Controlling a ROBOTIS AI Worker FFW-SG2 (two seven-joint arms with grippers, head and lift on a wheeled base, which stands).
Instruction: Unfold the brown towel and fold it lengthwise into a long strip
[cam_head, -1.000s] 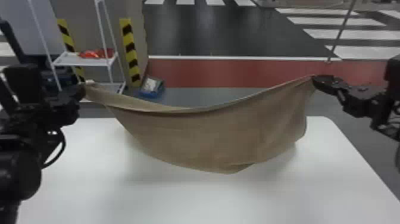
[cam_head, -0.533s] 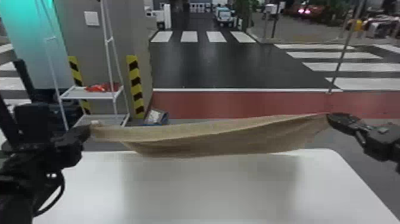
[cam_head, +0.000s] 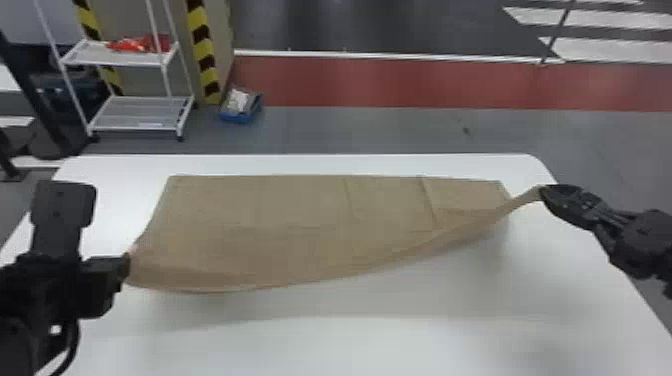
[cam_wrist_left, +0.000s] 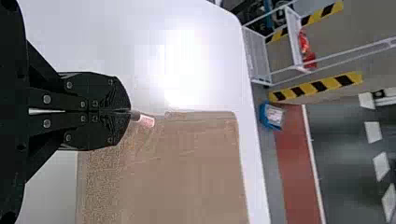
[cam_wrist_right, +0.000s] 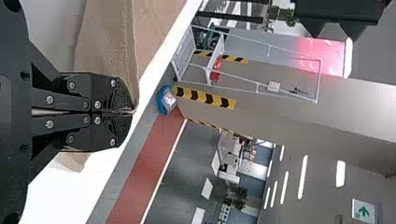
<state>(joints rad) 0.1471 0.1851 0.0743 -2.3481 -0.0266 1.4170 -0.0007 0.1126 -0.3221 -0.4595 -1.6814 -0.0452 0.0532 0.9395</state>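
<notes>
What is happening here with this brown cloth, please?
The robot is spreading a brown towel on a white table. Its left gripper and right gripper each pinch the towel near one end of its near side. The far part lies on the table, while the right near corner is raised. The long strip is not yet folded.

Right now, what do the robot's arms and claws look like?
The left arm and right arm are black and jointed; a black cable loops beside the left one. The left claw and right claw are black too, their rounded fingers dotted with silvery screws.
</notes>
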